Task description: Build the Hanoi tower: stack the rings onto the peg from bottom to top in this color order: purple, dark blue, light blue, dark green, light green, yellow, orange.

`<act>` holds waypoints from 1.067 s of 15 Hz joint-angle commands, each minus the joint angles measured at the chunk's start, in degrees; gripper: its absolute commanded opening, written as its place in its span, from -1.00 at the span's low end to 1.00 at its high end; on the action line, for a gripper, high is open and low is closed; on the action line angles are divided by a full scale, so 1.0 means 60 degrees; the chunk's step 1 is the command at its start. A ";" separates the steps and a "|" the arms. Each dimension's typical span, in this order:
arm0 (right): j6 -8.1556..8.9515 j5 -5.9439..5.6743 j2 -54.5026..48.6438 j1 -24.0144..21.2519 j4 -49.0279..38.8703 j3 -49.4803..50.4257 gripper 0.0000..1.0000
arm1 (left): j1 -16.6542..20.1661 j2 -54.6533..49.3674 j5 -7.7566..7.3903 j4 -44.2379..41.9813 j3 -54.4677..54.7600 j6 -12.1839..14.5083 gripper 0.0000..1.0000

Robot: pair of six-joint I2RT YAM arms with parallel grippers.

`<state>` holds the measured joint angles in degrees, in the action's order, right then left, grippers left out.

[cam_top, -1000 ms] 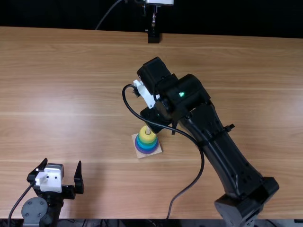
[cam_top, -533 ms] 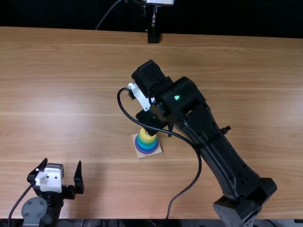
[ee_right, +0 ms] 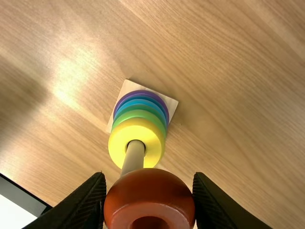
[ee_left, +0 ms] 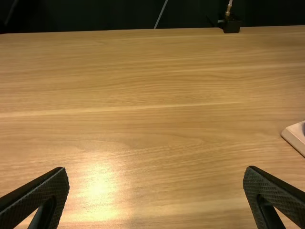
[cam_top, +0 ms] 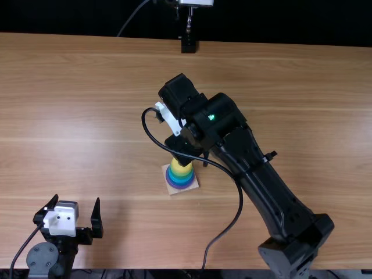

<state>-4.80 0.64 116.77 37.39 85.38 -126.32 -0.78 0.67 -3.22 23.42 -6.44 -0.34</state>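
R gripper (cam_top: 183, 149) edged left, clamped on orange ring (ee_right: 147, 187), prob. over peg (ee_right: 134, 156), L gripper (cam_top: 77, 198) spread wide, empty

In the top view, the right arm (cam_top: 256, 168) hides the peg and the back part of the yellow ring (cam_top: 182, 168), just below the middle. The bottom edge cuts off that arm at the lower right and the left arm (cam_top: 43, 258) at the lower left. In the left wrist view, the right edge chops off most of the wooden base (ee_left: 296, 135). In the right wrist view, the orange ring (ee_right: 149, 195) is cut off at the bottom and hides the tip of the peg (ee_right: 134, 157). The yellow ring covers much of the green rings (ee_right: 139, 113).
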 commanded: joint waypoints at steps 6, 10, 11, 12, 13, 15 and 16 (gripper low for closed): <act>0.0026 0.0068 0.0401 0.0375 0.0000 -0.0040 -1.00 | -0.0076 -0.0111 -0.0043 0.0737 0.1073 -0.0049 1.00; 0.0026 0.0068 0.0445 0.0361 0.0000 0.0004 -0.94 | -0.0076 -0.0111 -0.0043 0.0737 0.1073 -0.0049 1.00; 0.0026 0.0016 0.0475 0.0361 0.0000 0.0004 0.29 | -0.0076 -0.0111 -0.0043 0.0737 0.1073 -0.0049 1.00; -0.0009 -0.0020 0.0475 0.0361 0.0036 0.0048 1.00 | -0.0076 -0.0111 -0.0043 0.0737 0.1073 -0.0049 1.00; -0.0009 -0.0037 0.0460 0.0361 0.0000 0.0194 1.00 | -0.0076 -0.0111 -0.0043 0.0737 0.1073 -0.0049 1.00; -0.0009 -0.0055 0.0460 0.0331 -0.0035 0.0194 1.00 | -0.0076 -0.0111 -0.0043 0.0737 0.1073 -0.0049 1.00; -0.0009 -0.0055 0.0460 0.0302 -0.0052 0.0150 1.00 | -0.0076 -0.0111 -0.0043 0.0737 0.1073 -0.0049 1.00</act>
<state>-4.62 0.58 118.56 39.27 85.21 -125.82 -0.78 0.67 -3.22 23.44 -6.42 -0.34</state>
